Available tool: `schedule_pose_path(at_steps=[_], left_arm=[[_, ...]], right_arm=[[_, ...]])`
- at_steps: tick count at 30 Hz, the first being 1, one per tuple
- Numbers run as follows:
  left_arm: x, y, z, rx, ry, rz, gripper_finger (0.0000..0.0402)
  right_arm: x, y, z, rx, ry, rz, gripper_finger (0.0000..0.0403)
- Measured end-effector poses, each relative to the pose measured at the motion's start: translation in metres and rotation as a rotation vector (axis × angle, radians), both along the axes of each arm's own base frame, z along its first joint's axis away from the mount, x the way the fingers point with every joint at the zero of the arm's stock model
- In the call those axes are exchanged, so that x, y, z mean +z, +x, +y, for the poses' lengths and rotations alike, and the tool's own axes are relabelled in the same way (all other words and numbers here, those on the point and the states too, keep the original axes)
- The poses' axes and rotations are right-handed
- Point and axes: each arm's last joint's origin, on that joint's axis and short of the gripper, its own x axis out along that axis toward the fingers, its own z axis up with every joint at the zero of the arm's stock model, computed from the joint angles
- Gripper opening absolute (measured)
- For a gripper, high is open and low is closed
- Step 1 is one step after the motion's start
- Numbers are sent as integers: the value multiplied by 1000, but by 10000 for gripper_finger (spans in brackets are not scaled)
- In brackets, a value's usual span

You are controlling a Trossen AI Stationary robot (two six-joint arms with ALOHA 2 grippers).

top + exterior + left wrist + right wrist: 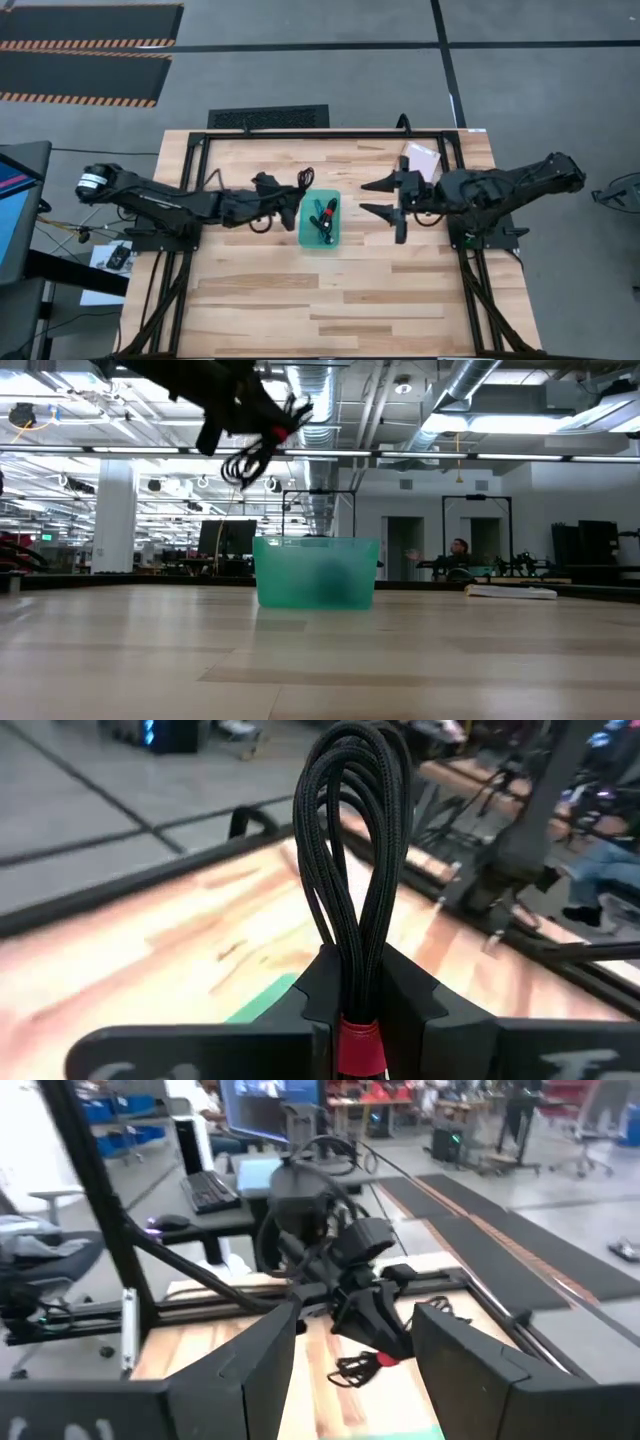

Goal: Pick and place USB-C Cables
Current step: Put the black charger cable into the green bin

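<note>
A pale wooden worktop (270, 300) sits on a dark frame over a grey floor, and the level view looks across it into a wide hall with ceiling ducts, strip lights and a person far off at the back. Near the middle of the worktop stands a translucent teal tray (305, 232), and inside it lie a few bundled USB-C cables (324, 216), black with a touch of red. The left pincer (296, 196) hangs just beyond the tray's rim at about ten o'clock from the tray's centre, clenched on a black looped cable bundle (350, 850) bound with a red tie (358, 1045); the loops stand up between its dark fingers (420, 995) in the wrist view. From table height the same bundle (262, 442) dangles in the air, well above the worktop and above the tray (316, 572), not touching either. The right pincer (392, 197) waits at three o'clock from the tray, apart from it, its two fingers (460, 1345) spread wide and holding nothing. Behind it, at about two o'clock from the tray, a small pale flat packet (422, 158) lies near the worktop's far edge.
</note>
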Motion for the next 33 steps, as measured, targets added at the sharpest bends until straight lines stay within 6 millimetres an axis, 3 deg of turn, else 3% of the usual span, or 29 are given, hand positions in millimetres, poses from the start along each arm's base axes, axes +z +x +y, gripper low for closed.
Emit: schedule_pose_path(at_steps=[5, 13, 24, 33], left_arm=[[-22, 12, 3, 33, -36, 57, 23], [-47, 29, 0, 71, -154, 38, 23], [-26, 32, -3, 66, -76, -118, 23], [-32, 40, 2, 190, -42, -107, 23]], right_arm=[[-2, -9, 0, -31, 14, 46, 226], [-11, -3, 1, -39, 6, 107, 226], [-7, -11, -2, -39, 12, 99, 226], [-8, -12, -2, -40, 14, 108, 226]])
